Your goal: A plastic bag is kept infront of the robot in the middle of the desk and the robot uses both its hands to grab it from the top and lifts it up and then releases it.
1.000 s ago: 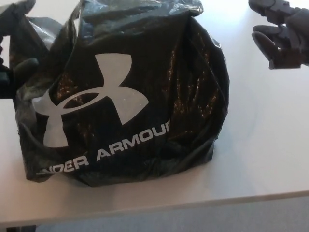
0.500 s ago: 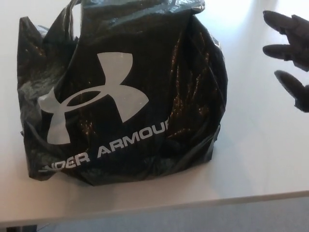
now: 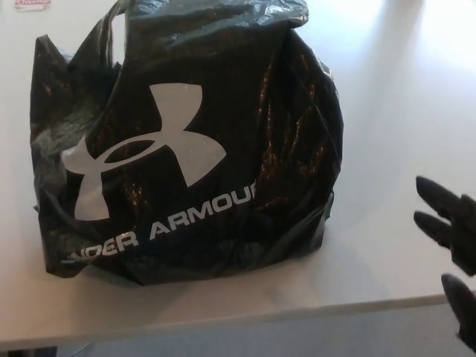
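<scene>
One hand is all you've got in frame now: the right hand (image 3: 450,253), down at the lower right edge, fingers spread and holding nothing. A second ago it was up in the upper right corner near the top of the bag, half a second ago it had slid down the right side, and now it's dropped to about the worktop's front edge, well apart from the bag. Your left hand was at the upper left against the bag a second ago and it's out of view now, so I can't tell you what it's doing.

The plastic bag (image 3: 186,149) sits on the worktop (image 3: 401,134), filling the middle and left of the frame, logo facing you, basically unmoved. Looks to me like the release is done and you're pulling back.
</scene>
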`<state>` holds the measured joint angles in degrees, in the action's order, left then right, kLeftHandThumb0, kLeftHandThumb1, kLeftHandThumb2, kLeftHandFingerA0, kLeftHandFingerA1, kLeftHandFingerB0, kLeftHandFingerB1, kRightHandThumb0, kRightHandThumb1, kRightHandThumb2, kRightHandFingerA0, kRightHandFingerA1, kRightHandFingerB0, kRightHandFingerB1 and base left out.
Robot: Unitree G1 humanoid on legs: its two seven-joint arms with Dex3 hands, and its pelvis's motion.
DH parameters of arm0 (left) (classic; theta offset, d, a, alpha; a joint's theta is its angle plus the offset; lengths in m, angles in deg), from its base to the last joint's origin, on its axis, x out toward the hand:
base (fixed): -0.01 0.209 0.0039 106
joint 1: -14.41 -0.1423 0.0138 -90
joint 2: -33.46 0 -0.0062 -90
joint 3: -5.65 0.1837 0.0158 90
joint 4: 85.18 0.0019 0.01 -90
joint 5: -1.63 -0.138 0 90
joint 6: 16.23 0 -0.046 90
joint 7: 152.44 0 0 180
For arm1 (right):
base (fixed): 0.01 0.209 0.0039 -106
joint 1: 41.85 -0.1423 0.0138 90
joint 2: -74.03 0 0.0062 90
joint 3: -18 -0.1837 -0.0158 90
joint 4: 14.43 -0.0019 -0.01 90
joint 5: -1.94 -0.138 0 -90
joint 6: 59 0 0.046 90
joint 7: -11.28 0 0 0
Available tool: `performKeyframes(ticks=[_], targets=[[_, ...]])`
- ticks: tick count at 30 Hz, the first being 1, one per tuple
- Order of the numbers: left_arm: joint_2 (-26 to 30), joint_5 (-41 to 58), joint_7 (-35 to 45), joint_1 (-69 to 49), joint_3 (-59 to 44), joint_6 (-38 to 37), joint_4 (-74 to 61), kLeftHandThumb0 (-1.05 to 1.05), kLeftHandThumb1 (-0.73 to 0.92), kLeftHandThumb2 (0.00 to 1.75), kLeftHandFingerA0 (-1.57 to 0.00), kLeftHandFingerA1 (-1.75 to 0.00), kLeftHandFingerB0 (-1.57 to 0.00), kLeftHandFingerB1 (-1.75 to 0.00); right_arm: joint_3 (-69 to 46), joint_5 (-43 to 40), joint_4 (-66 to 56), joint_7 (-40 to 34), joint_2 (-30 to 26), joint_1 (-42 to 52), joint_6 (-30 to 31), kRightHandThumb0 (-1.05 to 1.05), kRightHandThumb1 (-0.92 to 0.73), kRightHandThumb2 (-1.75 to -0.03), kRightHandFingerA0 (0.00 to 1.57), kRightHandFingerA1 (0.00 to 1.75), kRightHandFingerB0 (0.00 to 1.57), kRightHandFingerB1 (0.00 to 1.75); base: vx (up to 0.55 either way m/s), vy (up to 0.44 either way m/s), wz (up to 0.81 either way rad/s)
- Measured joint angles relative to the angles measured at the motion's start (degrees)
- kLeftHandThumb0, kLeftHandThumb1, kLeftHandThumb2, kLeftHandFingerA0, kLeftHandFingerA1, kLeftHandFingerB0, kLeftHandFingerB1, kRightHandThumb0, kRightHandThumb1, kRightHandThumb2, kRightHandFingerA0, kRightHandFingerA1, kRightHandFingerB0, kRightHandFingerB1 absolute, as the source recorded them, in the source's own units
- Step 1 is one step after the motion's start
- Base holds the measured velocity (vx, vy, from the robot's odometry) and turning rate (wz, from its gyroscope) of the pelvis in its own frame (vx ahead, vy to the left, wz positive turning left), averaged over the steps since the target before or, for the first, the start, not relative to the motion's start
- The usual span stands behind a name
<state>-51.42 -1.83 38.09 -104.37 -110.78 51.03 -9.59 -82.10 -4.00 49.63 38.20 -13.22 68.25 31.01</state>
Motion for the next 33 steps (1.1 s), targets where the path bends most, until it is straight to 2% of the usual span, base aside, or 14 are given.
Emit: performKeyframes(ticks=[2,3,4,5,7,8,11,13,21,22,23,24,25,33], targets=[[-2.68,0.44,0.23,-4.5,1.03,-1.46,0.97,-0.82,0.85,1.14,-0.05,-0.18,-0.06,-0.17,0.01,-0.11,0.13,0.02,1.54,4.48,-1.69,-0.74,-0.61,-0.95,0.0,0.22,0.0,0.17,0.0,0.0,0.0],[-3.67,0.57,0.33,-6.22,1.44,-2.03,1.41,-0.83,0.84,1.14,-0.05,-0.22,-0.06,-0.16,0.03,-0.13,0.38,0.02,2.17,6.16,-2.46,-0.69,-0.85,-0.67,0.0,0.23,0.0,0.14,0.0,0.0,0.0],[-4.7,0.71,0.46,-8.07,1.87,-2.61,1.9,-0.85,0.86,1.16,-0.04,-0.17,-0.05,-0.16,0.02,-0.13,0.75,0.02,2.76,7.92,-3.31,-0.69,-0.61,-0.98,0.0,0.35,0.0,0.3,0.0,0.0,0.0],[-5.55,0.83,0.54,-9.53,2.27,-3.08,2.26,-0.85,0.85,1.16,-0.06,-0.17,-0.07,-0.19,0.02,-0.11,1.05,0.01,3.22,9.32,-4.04,-0.66,-0.83,-0.64,0.03,0.31,0.0,0.27,0.0,0.0,0.0],[-7.2,1.16,0.7,-12.49,2.97,-4.13,2.94,-0.85,0.86,1.16,-0.03,-0.16,-0.07,-0.19,-0.02,-0.03,2.14,-0.1,4.29,11.97,-5.89,-0.67,-0.85,-0.66,0.05,0.3,0.0,0.24,0.0,0.0,0.0],[-7.83,1.35,0.75,-13.62,3.2,-4.55,3.2,-0.82,0.84,1.16,0.0,-0.18,-0.05,-0.2,-0.05,0.01,2.79,-0.16,4.71,12.95,-6.66,-0.75,-0.64,-0.99,0.0,0.31,0.0,0.24,0.0,0.0,0.0],[-9.85,1.98,1.11,-17.01,3.87,-5.96,3.99,-0.87,0.84,1.15,-0.06,-0.17,-0.07,-0.18,-0.23,0.18,4.62,-0.46,5.96,15.54,-9.15,-0.82,-0.68,-1.0,0.03,0.27,0.02,0.19,0.0,0.0,0.0],[-11.49,2.45,1.28,-19.61,4.57,-7.22,4.49,-0.8,0.82,1.15,0.0,-0.2,-0.04,-0.2,-0.48,0.35,6.1,-0.78,6.8,17.25,-11.21,-0.84,-0.67,-1.0,0.05,0.26,0.04,0.15,0.0,0.0,0.0],[-16.77,5.05,2.06,-26.73,6.8,-12.47,6.52,-0.82,0.83,1.14,0.0,-0.18,-0.06,-0.2,-1.62,0.93,9.21,-1.5,8.57,21.0,-18.31,-0.73,-0.55,-0.9,0.0,0.22,0.0,0.13,0.0,0.0,0.0],[-17.23,5.52,2.2,-27.47,7.06,-13.24,6.78,-0.85,0.83,1.14,-0.02,-0.17,-0.08,-0.2,-1.64,0.93,9.51,-1.5,8.71,21.43,-19.2,-0.65,-0.67,-0.86,0.0,0.16,0.0,0.0,0.0,0.0,0.0],[-17.69,6.09,2.34,-28.21,7.32,-14.1,7.09,-0.86,0.83,1.14,-0.02,-0.17,-0.09,-0.2,-1.64,0.93,9.76,-1.5,8.84,21.95,-20.14,-0.62,-0.83,-0.65,0.0,0.16,0.0,0.03,0.0,0.0,0.0],[-18.05,6.54,2.43,-28.78,7.52,-14.83,7.35,-0.81,0.82,1.15,0.0,-0.19,-0.09,-0.22,-1.64,0.93,9.93,-1.5,8.93,22.34,-20.92,-0.63,-0.85,-0.68,0.0,0.1,0.0,0.0,0.0,0.0,0.0],[-18.48,7.03,2.53,-29.35,7.7,-15.64,7.6,-0.83,0.83,1.13,-0.03,-0.18,-0.1,-0.22,-1.65,0.93,10.15,-1.5,9.05,22.68,-21.75,-0.78,-0.66,-0.96,0.0,0.15,0.0,0.07,0.0,0.0,0.0],[-20.01,10.13,3.26,-30.98,8.96,-22.18,9.21,-0.68,0.76,1.14,0.0,-0.29,0.0,-0.32,-1.72,0.78,12.17,-1.47,9.55,24.02,-27.84,-0.81,-0.67,-0.96,0.0,0.13,0.0,0.05,0.0,0.0,0.0]])
